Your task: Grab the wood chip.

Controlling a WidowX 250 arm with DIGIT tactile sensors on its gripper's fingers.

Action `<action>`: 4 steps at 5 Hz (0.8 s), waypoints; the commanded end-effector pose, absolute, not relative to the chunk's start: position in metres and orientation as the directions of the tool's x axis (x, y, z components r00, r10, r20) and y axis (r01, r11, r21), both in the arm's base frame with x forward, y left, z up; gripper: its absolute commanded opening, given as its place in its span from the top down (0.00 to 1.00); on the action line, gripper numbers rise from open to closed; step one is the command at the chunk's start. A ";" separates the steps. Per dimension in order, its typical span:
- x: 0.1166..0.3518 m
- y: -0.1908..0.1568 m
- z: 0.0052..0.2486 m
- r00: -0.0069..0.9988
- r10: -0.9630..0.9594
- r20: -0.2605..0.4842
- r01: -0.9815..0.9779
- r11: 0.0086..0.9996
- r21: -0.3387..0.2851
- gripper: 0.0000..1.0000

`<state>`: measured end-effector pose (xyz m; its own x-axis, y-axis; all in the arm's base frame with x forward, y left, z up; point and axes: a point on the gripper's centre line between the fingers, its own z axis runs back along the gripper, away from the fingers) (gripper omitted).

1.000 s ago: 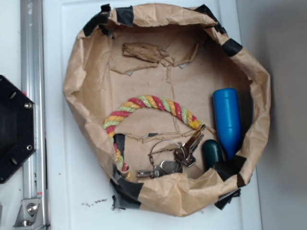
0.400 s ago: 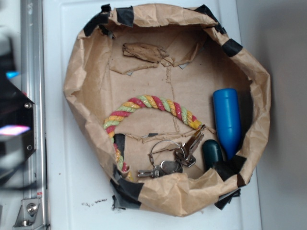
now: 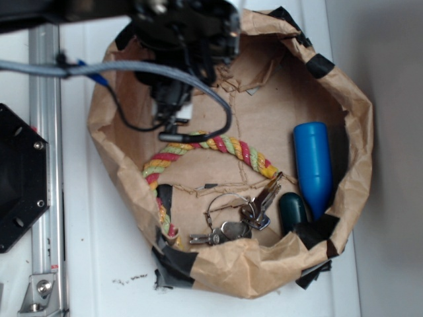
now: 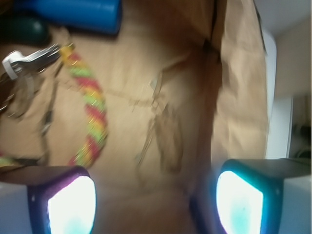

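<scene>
The black robot arm partly hides the basket's 11 o'clock corner. On the blurry wrist view, the jagged brown wood chip lies between the wide-open, empty gripper fingers.

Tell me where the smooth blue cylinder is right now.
In the exterior view the smooth blue cylinder lies at the right of the crumpled brown paper bowl, near its wall, with a dark green rounded object beside its lower end.

Robot lab: aluminium rail and taped paper bin.
</scene>
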<state>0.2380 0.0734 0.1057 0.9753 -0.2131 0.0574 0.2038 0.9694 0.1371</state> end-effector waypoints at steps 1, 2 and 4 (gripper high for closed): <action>0.240 0.026 0.098 0.942 -0.329 0.062 0.313 0.930 0.192 0.00; 0.239 0.035 0.093 0.946 -0.319 0.055 0.306 0.937 0.165 0.00; 0.242 0.097 0.048 0.963 -0.270 -0.010 0.269 0.955 0.122 0.00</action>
